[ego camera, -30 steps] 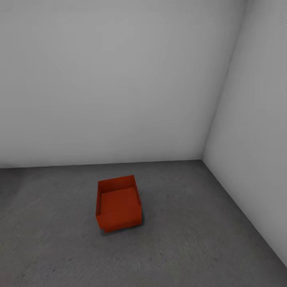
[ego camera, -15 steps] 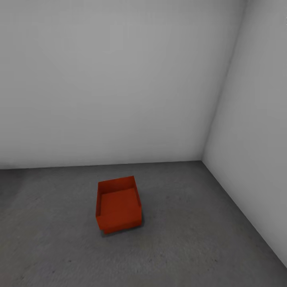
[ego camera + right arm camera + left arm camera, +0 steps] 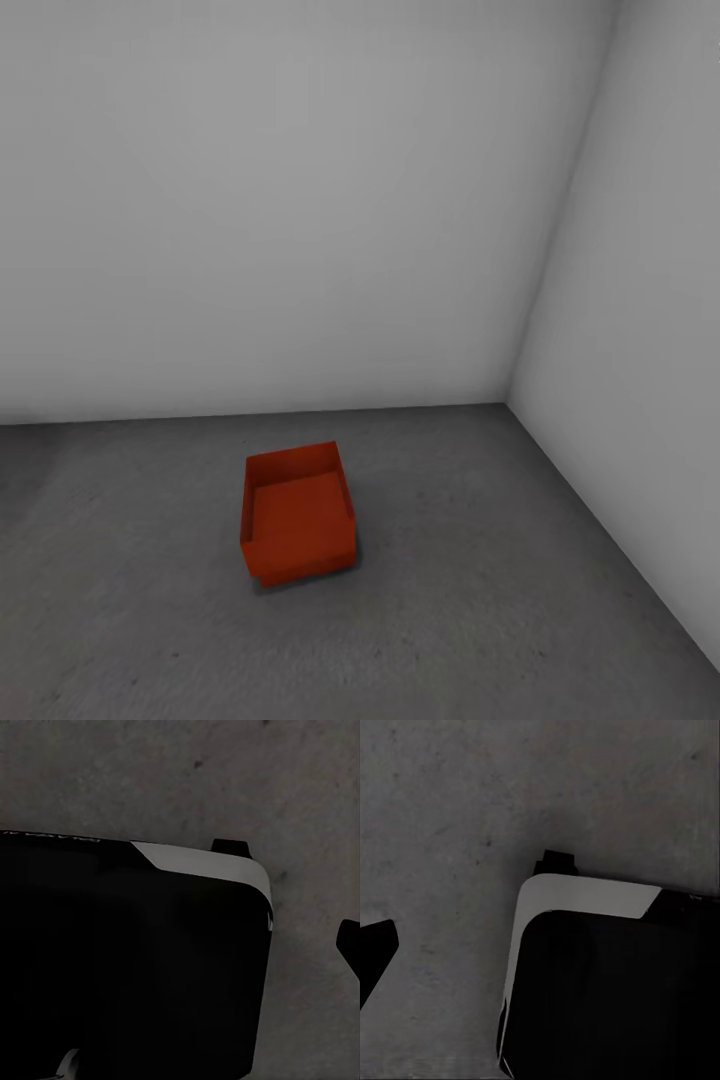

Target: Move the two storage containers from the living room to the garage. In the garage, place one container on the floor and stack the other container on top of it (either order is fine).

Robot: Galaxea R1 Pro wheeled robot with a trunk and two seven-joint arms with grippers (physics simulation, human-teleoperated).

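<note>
Closest to me, both wrist cameras look straight down at the floor, with the black, white-edged corner of the robot's own base filling much of each picture. That tells me the arms hang low at the sides, tucked out of the way for driving rather than reaching for anything. A dark sliver at the edge of the left wrist view and another in the right wrist view may be fingertips, but I can't make out either pincer well enough to say whether it is released or clenched, and I see nothing carried in either.

Further out, in the head view, the orange-red stack sits on the mottled grey concrete floor, well apart from me and turned a little askew. It looks to me like one storage container resting on another: the upper bin's open top faces me, and a lower orange edge peeks out beneath it at the near corner, slightly rotated. I judge that offset comes from setting the top one down by hand without squaring it up.

Beyond it stand the plain white walls, meeting in a corner on the right. The stack is near that corner, so this is the garage end of the job, and it looks finished.
</note>
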